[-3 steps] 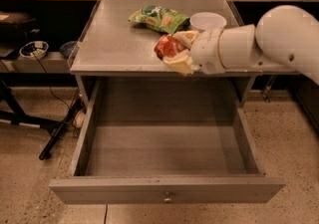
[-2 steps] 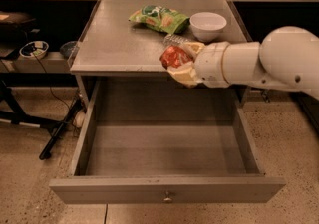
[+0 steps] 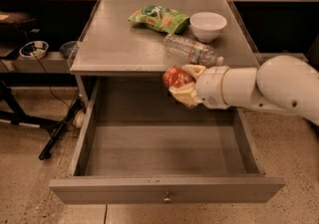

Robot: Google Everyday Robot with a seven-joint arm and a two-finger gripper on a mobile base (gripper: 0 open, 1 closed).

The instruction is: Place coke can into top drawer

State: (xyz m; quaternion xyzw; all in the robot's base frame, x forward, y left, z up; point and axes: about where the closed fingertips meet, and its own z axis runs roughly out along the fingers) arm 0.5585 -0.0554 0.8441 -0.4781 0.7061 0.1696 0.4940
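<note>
We look down from the front, high and near, onto the table point(image 3: 124, 49) and open top drawer point(image 3: 124, 190); the gripper point(image 3: 184, 83) grips the coke can point(image 3: 174, 75) over the drawer's rear.

A grey table point(image 3: 124, 44) stands on speckled floor point(image 3: 25, 188), low shelf point(image 3: 50, 63) beside.

The tool point(image 3: 181, 84) grips the coke can point(image 3: 175, 76) above the open top drawer point(image 3: 124, 191).

Cream-fingered gripper point(image 3: 183, 85) on a white arm point(image 3: 279, 86), over the plain grey top drawer point(image 3: 164, 190), clasps a small red-orange metal can point(image 3: 174, 75), its pale markings perhaps white.
</note>
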